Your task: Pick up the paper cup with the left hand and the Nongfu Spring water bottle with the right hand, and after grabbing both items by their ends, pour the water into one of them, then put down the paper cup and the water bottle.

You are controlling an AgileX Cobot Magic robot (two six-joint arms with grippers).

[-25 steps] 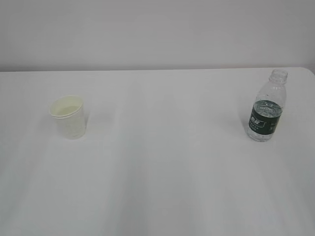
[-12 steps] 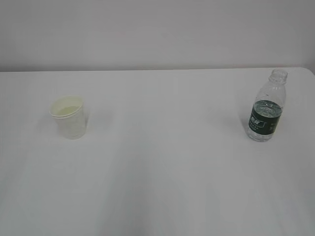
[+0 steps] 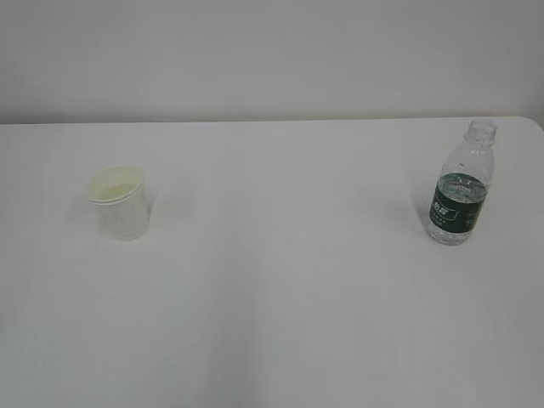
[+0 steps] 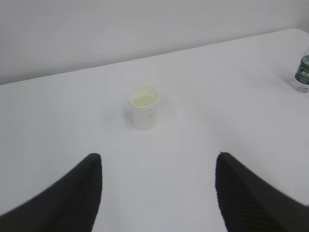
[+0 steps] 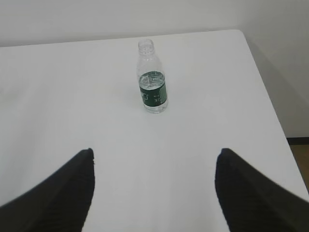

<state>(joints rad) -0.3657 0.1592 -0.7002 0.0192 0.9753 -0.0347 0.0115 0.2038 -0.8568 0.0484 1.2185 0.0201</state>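
Setup state: paper cup stands upright at left-centre of the exterior frame; Nongfu Spring water bottle stands upright, uncapped, at the right edge, towards the far right corner of the table. The two are well apart. Neither arm shows in the exterior view.

Left hand: jaws spread wide, empty, both dark fingers at the bottom of the left wrist frame; cup sits upper-centre, well ahead of them and a little left of the midline.
Right hand: jaws also wide apart, holding nothing; bottle sits upper-centre, roughly on the midline between the fingers.

Risks, as judged from here:
- Cup is light and thin-walled. A finger arriving off-centre could push or tip it; a hard squeeze could buckle the wall.
- Cup interior looks pale yellow; contents cannot be told.
- Bottle has no cap and holds water up to about the label. A knock on approach would spill it.
- Bottle stands well in from the table's right edge; a sideways nudge is unlikely to send it off.
- Clear ribbed plastic may slip if gripped too low.
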